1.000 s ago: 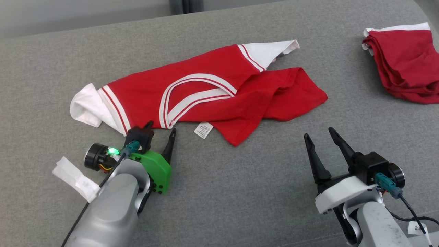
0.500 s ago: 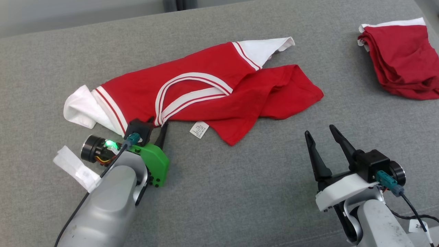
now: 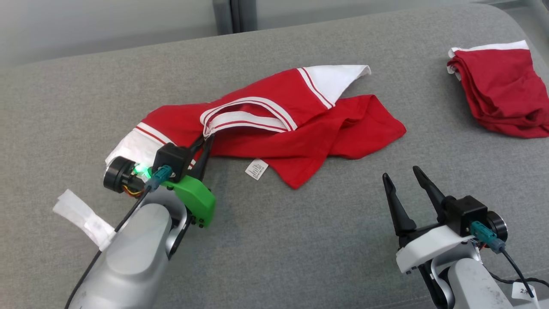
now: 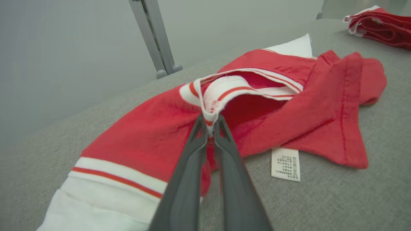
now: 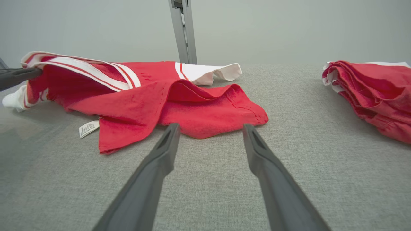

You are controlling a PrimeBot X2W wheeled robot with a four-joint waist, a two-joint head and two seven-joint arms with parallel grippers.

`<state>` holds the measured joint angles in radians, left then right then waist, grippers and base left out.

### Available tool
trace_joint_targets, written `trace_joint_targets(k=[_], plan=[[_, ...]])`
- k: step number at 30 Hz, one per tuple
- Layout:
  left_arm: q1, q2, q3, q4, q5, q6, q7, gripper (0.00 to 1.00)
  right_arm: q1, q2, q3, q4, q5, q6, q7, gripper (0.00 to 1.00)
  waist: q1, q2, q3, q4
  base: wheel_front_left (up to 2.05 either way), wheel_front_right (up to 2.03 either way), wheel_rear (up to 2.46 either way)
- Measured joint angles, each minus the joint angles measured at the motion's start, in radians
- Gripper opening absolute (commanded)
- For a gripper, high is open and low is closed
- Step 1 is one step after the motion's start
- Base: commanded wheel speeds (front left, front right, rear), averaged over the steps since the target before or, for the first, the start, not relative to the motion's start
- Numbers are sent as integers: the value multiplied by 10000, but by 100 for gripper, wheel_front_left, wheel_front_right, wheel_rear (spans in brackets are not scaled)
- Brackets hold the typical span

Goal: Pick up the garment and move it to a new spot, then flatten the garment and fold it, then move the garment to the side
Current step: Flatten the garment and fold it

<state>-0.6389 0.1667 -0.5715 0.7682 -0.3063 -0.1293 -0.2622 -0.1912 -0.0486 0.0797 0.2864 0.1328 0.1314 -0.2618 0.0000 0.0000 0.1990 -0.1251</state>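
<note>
The pick-up is in hand: the left pincer [image 3: 205, 140] is clenched on the striped collar [image 4: 224, 89] of the red garment [image 3: 351, 124], crumpled mid-frame on the grey table [image 3: 300, 240]. The right pincer [image 3: 399, 171] hangs released at lower right; next, probably, a lift and carry to a fresh spot.

Loose red-and-white garment [image 3: 274, 124]: one. Folded red stack [image 3: 502, 98]: one, pieces within uncountable. White care label [image 3: 257, 168]: one. Grippers: two, left gripper [image 3: 205, 139] and right gripper [image 3: 400, 171]. Grey upright post [image 3: 231, 17]: one. Grey padded surface [image 3: 300, 240]: one.
</note>
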Motion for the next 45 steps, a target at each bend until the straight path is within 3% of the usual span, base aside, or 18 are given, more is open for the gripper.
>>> trace_joint_targets(k=[8, 17, 22, 32, 36, 44, 45], plan=[[328, 554, -330, -2059, 4, -13, 360, 0, 333, 0, -161, 100, 50, 0, 2, 100, 0, 0, -526, 293, 0, 0, 0], [693, 972, -560, -5869, -560, -10, 2966, 0, 438, 0, -261, 104, 232, 0, 0, 100, 0, 0, -951, 593, 0, 0, 0], [820, 1513, 88, -7068, -1227, 299, 3992, 0, 405, -2, -194, 65, 359, 0, 0, 100, 0, 0, -843, 535, 0, 0, 0], [1450, 2646, 1965, -5816, -2667, 811, 4265, 0, 44, -2, -267, -65, 408, 0, 2, 100, 0, 0, -107, 294, 0, 0, 0], [1477, 2786, 2686, -4993, -3325, 924, 4149, 0, -136, 0, -272, -111, 353, 0, 0, 100, 0, 0, 242, 224, 0, 0, 0], [1016, 3175, 3195, -3294, -3643, 988, 4069, 0, -529, -2, -79, -180, 336, 0, 2, 100, 0, 0, 839, 102, 0, 0, 0], [931, 3191, 3206, -3116, -3613, 988, 3979, 7, -567, -2, -58, -180, 334, 0, 2, 100, 0, 0, 908, 80, 0, 0, 0]])
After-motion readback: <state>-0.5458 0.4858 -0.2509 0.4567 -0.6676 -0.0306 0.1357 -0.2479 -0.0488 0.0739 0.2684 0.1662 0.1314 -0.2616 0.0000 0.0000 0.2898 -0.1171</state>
